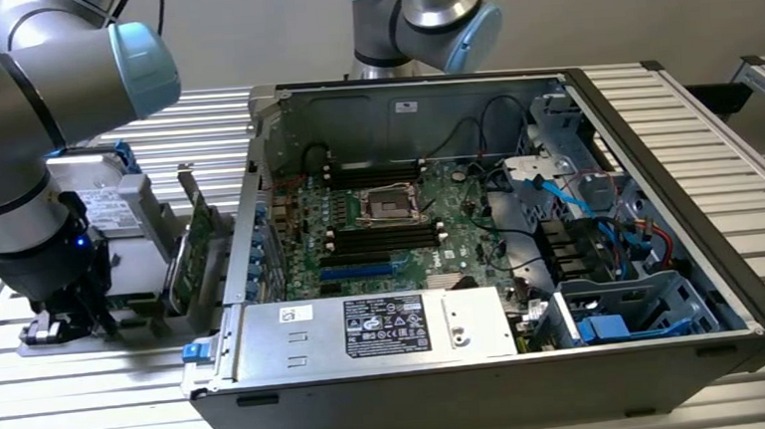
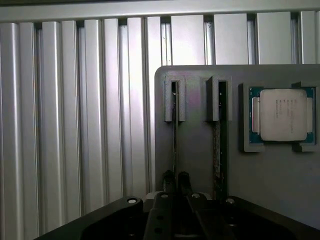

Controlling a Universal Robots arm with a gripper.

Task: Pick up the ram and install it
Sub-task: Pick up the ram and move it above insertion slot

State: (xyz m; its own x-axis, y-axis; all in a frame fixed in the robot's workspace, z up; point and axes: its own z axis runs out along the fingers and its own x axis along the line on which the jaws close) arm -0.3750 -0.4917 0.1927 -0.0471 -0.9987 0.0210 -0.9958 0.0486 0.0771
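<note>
Ram (image 2: pixel 174 142) end nearest the gripper (image 2: pixel 175 180) hidden under it; tray (image 2: pixel 200 165) cut off beside the gripper

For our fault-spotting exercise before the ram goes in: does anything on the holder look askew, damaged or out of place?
Nothing stands out. The ram stands straight in its slot on the holder, the CPU lies square in its recess, and the gripper is lined up over the ram.
</note>
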